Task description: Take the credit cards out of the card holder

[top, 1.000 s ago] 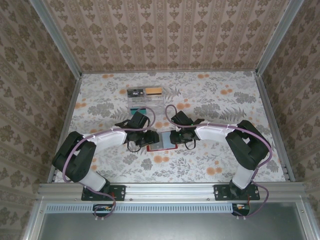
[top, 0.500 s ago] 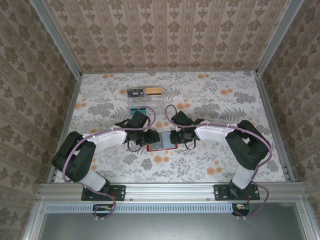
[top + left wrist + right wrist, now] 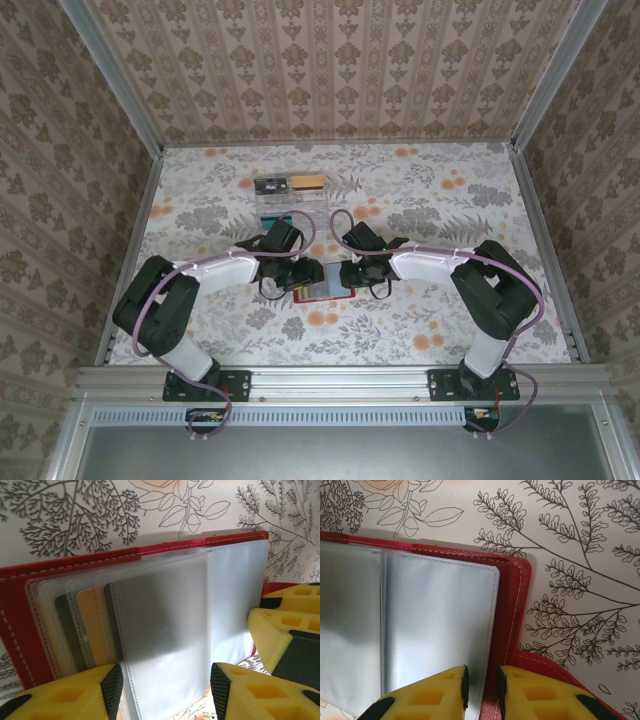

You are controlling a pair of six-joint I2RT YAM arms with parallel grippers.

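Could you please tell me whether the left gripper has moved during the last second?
Yes. The left gripper has shifted slightly to the right, further over the card holder, judged against the cards lying farther back.

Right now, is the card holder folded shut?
No, the card holder lies open, its clear sleeves fanned out with an orange card showing in one.

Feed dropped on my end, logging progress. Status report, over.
Left gripper open, straddling front sleeve. Right gripper slightly open at card holder edge. Holder open flat, orange card in a sleeve. Loose cards beyond, not obstructing.
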